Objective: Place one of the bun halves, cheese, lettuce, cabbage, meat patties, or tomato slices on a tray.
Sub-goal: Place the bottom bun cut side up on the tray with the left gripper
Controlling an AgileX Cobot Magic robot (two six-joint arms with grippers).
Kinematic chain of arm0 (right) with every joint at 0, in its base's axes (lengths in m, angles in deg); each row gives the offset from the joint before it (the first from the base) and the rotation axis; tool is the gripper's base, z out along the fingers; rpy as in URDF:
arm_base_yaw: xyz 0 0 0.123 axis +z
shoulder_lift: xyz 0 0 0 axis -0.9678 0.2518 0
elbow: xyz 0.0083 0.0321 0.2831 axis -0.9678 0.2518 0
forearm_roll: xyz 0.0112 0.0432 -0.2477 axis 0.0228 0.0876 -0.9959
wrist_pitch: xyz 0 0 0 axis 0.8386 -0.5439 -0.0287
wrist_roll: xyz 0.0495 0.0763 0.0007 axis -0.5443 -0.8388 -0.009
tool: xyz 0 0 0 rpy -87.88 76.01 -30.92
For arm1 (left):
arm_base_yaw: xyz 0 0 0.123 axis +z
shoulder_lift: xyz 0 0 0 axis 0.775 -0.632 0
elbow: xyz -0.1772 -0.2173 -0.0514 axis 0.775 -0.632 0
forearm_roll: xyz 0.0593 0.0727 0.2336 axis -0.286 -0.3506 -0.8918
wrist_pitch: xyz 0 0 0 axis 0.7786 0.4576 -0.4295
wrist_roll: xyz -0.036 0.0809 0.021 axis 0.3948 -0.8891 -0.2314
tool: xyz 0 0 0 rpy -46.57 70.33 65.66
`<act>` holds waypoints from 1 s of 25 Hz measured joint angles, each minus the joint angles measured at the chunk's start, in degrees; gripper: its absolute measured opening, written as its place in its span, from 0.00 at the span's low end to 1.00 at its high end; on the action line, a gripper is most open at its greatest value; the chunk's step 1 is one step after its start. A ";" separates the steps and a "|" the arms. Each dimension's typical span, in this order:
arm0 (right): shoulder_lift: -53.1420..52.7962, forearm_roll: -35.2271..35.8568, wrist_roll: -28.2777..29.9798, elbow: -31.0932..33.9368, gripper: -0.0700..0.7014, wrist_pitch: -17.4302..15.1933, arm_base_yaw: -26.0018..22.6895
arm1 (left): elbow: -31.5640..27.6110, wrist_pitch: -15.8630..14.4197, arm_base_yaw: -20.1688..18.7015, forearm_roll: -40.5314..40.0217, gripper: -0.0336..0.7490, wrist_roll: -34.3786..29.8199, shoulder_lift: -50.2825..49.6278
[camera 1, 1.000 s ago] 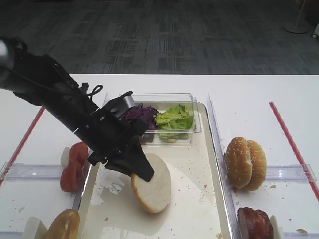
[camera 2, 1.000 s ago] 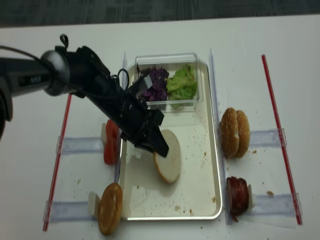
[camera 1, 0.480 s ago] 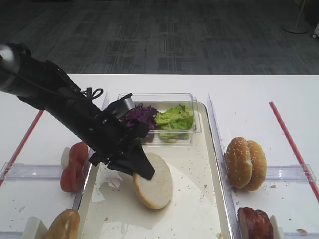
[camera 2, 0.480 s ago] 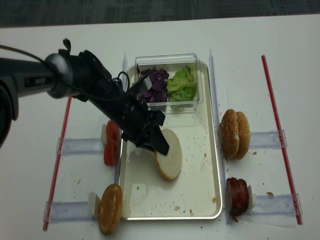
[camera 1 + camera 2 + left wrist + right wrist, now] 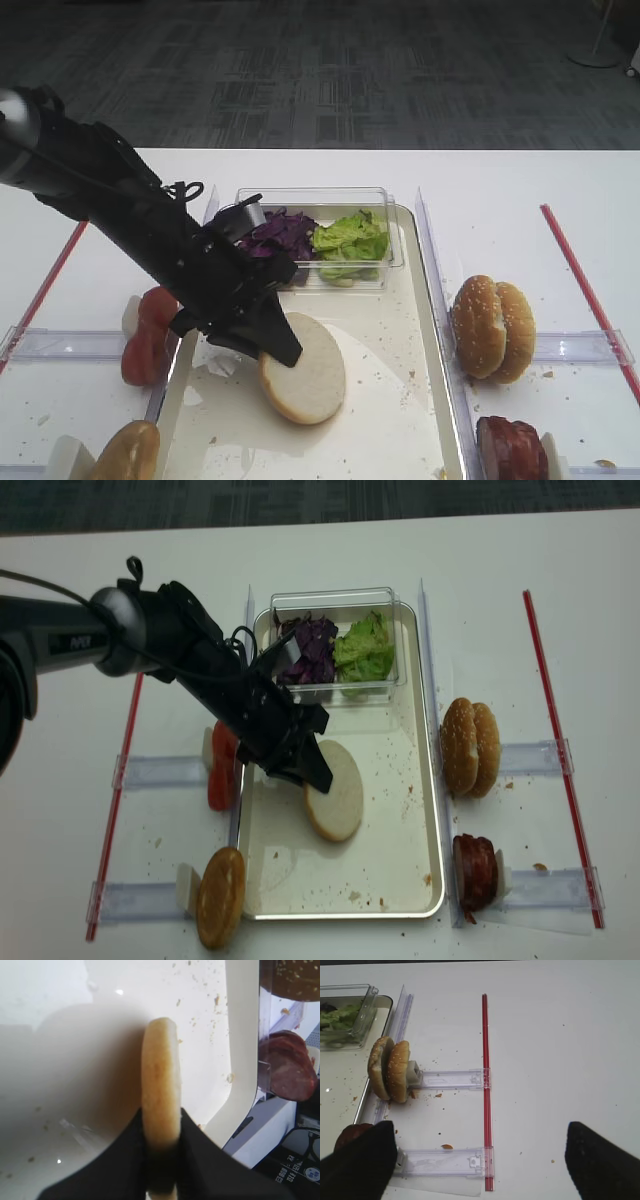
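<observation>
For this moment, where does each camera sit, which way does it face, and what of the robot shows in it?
Exterior high: raised, angled down over the tray; left arm shows.
Realsense: almost straight above the table; left arm again.
Left wrist: behind the left gripper, its fingers clamping the bun half edge-on.
Right wrist: over the table's right side; two dark fingers at the bottom.
All except the right wrist share the bun half.

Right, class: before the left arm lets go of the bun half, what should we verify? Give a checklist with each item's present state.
1. left gripper shut on the flat bun half: ok.
2. Bun half over the tray, inside its rim: ok.
3. Bun half lying flat on the tray: no.
4. Tray space beside the bun free of other food: ok.
5. Clear tub of cabbage and lettuce apart from the bun: ok.
6. right gripper open, away from the tray: ok.
</observation>
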 joint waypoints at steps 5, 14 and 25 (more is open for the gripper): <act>0.00 0.00 0.00 0.00 0.99 0.00 0.00 | 0.00 0.43 0.00 -0.23 0.24 0.24 -0.09; 0.00 0.00 0.00 0.00 0.99 0.00 0.00 | 0.00 3.64 0.00 -2.02 0.37 0.24 -0.09; 0.00 0.00 0.00 0.00 0.99 0.00 0.00 | 0.00 4.01 0.00 -2.28 0.57 -1.50 -0.09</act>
